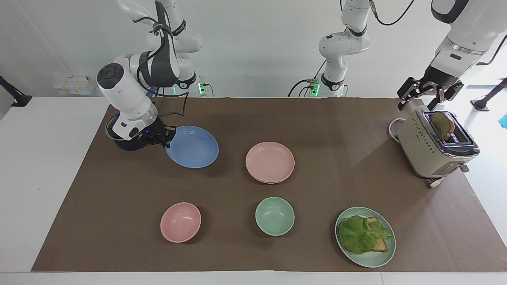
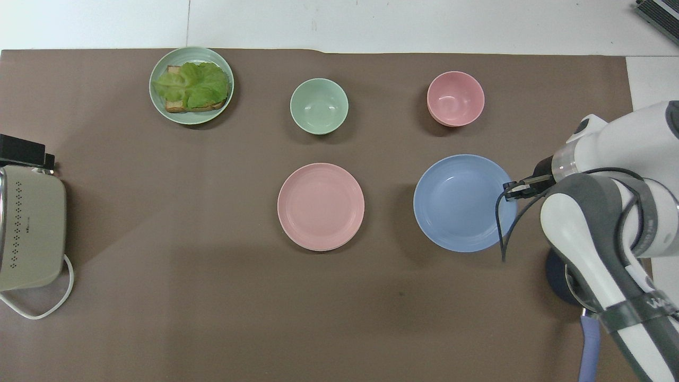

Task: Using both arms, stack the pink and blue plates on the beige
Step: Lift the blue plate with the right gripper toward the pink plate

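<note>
R gripper (image 1: 160,136) is clamped on the rim of the blue plate (image 1: 193,147), jaws closed on the edge that faces the R arm's end of the worktop. The plate looks lifted and tilted, its free edge pointing toward the pink plate (image 1: 270,162); it casts a shadow on the brown mat (image 1: 317,118) under it. So the plate hangs off the jaws sideways, toward the worktop's middle.

Key relation for the next move: the pink plate sits mid-worktop, along the worktop's length from the held blue one, at about the same distance from the robots, well apart from it. A thin second rim shows under the pink plate; prob. the beige plate (image 1: 264,180) w/ pink already on it, but can't tell for sure. If so, the blue plate needs to travel straight along the worktop's length toward the L arm's end, then come down centred on the pink.

The R arm is nearer and already has the plate. L gripper (image 1: 429,93) waits over the toaster (image 1: 431,152) at the L arm's end, jaws open, holding nothing.

Risk, as a guess: an edge grip on a tilted plate may let it slip or land off-centre.
</note>
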{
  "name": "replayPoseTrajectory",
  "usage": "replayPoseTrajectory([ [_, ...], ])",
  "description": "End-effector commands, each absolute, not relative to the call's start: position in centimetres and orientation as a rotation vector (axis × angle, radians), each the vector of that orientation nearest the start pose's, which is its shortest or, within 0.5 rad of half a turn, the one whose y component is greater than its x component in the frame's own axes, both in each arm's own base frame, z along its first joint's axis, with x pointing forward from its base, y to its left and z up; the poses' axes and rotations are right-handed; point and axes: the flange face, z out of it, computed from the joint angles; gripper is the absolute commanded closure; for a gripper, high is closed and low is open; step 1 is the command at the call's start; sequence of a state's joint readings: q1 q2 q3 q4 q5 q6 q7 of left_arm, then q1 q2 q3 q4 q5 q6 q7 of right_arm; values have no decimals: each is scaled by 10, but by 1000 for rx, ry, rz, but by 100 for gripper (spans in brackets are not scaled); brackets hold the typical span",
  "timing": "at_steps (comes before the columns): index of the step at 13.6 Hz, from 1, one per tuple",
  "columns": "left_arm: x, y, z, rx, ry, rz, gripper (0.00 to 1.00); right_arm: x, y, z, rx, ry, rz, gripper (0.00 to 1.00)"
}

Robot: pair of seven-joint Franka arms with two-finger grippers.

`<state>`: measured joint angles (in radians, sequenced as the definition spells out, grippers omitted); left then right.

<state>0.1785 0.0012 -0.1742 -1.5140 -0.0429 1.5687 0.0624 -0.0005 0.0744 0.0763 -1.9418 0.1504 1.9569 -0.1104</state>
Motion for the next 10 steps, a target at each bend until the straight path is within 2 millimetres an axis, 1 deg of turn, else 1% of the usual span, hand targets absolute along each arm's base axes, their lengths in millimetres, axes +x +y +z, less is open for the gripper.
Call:
replayPoseTrajectory([
  [1, 550, 0, 654, -3159, 101, -71, 0, 572, 110, 446, -2950, -63, 15, 100],
  [2, 550, 0, 654, -3159, 101, -71, 0, 570, 137, 446, -2948, -35, -8, 100],
  [3, 550, 0, 654, -3159, 101, -71, 0, 570, 157, 442, -2942, 9, -25, 100],
  [5, 550, 0, 654, -3159, 101, -71, 0, 568, 205, 433, -2917, 120, -80, 100],
  [7, 550, -1, 655, -3159, 101, -74, 0, 567, 238, 425, -2846, 246, -100, 100],
  [8, 550, 0, 654, -3159, 101, -71, 0, 566, 252, 424, -2825, 247, -111, 100],
  [10, 550, -1, 655, -3159, 101, -74, 0, 562, 264, 420, -2824, 226, -102, 100],
])
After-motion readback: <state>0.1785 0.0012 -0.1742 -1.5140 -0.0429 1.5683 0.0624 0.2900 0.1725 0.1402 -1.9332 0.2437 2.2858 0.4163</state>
